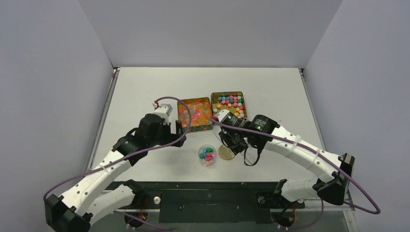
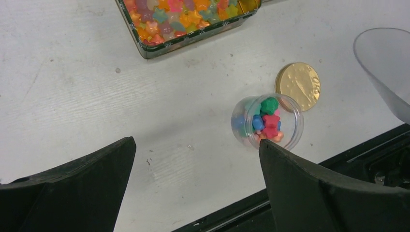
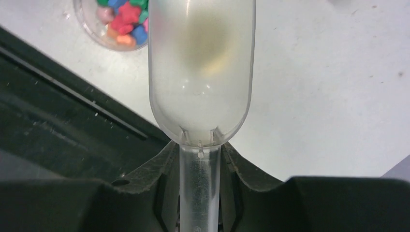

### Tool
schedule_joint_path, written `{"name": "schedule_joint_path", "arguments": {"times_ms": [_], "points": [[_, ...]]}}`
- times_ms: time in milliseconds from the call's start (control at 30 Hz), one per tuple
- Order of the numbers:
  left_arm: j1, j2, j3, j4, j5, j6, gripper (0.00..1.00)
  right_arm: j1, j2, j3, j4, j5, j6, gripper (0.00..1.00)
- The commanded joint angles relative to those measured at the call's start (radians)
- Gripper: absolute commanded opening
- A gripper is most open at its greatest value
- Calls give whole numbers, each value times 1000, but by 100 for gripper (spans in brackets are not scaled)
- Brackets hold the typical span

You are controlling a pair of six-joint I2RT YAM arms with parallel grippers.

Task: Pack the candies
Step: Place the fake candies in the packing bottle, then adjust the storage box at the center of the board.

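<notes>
Top external view first: candies heaped in a small clear jar at the near middle of the table. More of them farther back in two square tins, glossy orange and red in the left tin, opaque mixed colours in the right tin. Just right of the jar, a flat gold lid, off and lying on the table. Above that lid, a clear plastic scoop, empty by the look of it, its handle pinched between the fingers of the right claw. Left claw spread wide, gripping nothing, hanging just left of the jar and near the left tin.

Probably between loads, or close to capping. Hard to call, with the jar seemingly well filled yet not brimming. For a further load: swing the scoop over to a tin, dig shallow, lift level, take less rather than more. Over the jar, bring the lip close above the rim before tipping, then tip slowly to keep strays from bouncing out. Worth closing the spread left claw gently around the jar first, against skidding or toppling at a nudge. Steer clear of the lid, so close to the jar.
</notes>
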Motion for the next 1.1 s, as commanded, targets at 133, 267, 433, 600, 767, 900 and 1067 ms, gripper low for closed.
{"name": "schedule_joint_path", "arguments": {"times_ms": [133,267,433,600,767,900,1067], "points": [[117,241,102,152,53,-66,86,-5,-159,-116,283,340,38,0],[173,388,190,163,89,-73,73,-4,-268,-245,461,372,65,0],[213,559,293,165,105,-65,64,-3,-339,-340,521,381,49,0],[251,731,398,152,132,-67,57,0,-367,-369,471,395,39,0],[264,858,482,91,112,-32,53,-1,-408,-409,489,373,39,0],[264,920,522,68,78,-4,49,-2,-420,-431,491,361,35,0],[264,960,528,48,67,4,33,-2,-420,-435,489,357,33,0]]}}
